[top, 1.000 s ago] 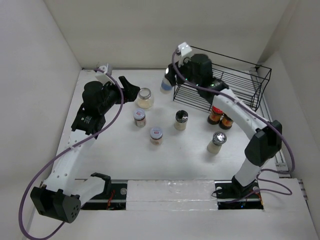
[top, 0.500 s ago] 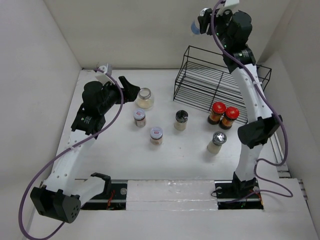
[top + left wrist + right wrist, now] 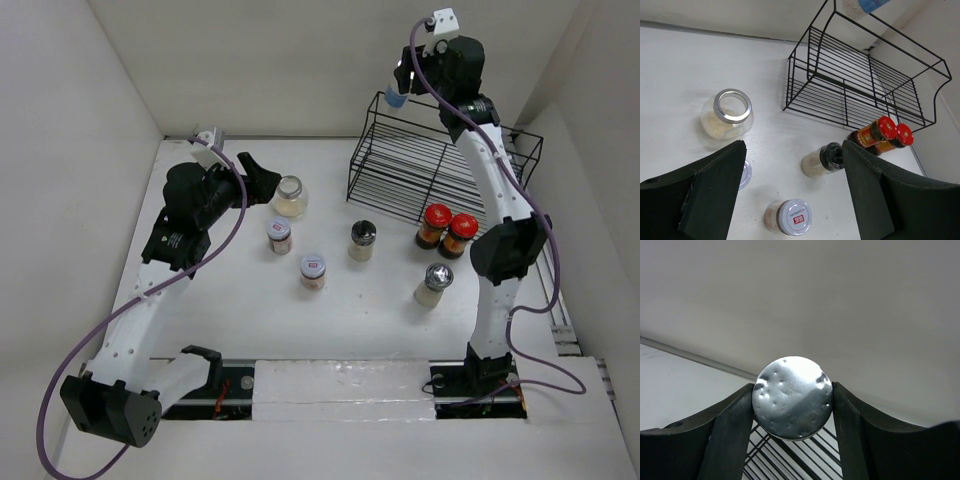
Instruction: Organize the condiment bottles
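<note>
Jar [image 3: 396,96] with blue label in right claw [image 3: 792,401] above wire rack [image 3: 440,165]; left claw [image 3: 793,155] apart, empty

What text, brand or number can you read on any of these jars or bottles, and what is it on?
No text is legible in any view.
Red mark on the lid of the white-lidded jar: a logo, too small to read.
Orange labels on the two red-capped bottles: print too blurred to read.
Label on the blue-labelled jar: cut off by the frame edge, no words legible.
</note>
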Tool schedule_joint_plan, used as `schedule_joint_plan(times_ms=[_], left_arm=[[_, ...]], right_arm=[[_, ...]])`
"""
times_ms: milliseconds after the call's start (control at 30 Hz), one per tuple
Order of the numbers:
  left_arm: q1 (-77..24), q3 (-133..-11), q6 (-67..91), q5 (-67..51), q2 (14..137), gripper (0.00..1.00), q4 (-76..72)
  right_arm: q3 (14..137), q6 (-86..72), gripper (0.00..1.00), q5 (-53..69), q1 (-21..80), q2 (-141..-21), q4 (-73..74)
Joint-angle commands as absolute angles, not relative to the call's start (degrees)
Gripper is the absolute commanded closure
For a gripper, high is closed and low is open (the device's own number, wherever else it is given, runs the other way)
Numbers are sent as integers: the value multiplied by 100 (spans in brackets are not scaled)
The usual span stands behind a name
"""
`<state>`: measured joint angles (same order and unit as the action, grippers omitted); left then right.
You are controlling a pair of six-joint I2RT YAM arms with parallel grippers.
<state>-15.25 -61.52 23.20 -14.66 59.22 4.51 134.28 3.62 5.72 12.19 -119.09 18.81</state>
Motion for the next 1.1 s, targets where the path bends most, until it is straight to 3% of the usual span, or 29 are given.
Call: schedule_joint_plan(times_ms=[0, 767, 867, 933, 1067], left_arm=[[-1494, -6144, 2364, -1573, 5766, 26, 106], [-1494, -6091, 2364, -1573, 5818, 26, 105], [-1494, -6091, 2364, -1573, 5818, 26, 105], [-1494, -6091, 2364, -1573, 5818, 26, 105], [-1494, -6091, 2364, -1521, 5818, 26, 105]], right_arm=[[13422, 352, 46, 694, 1239, -11470, 1178], [13763, 193, 39, 896, 1178, -12507, 1573], [13834, 193, 33, 896, 1178, -12577, 1626], [13834, 193, 18, 827, 1178, -12577, 1626], [13887, 141, 3, 826, 1230, -12516, 1521]])
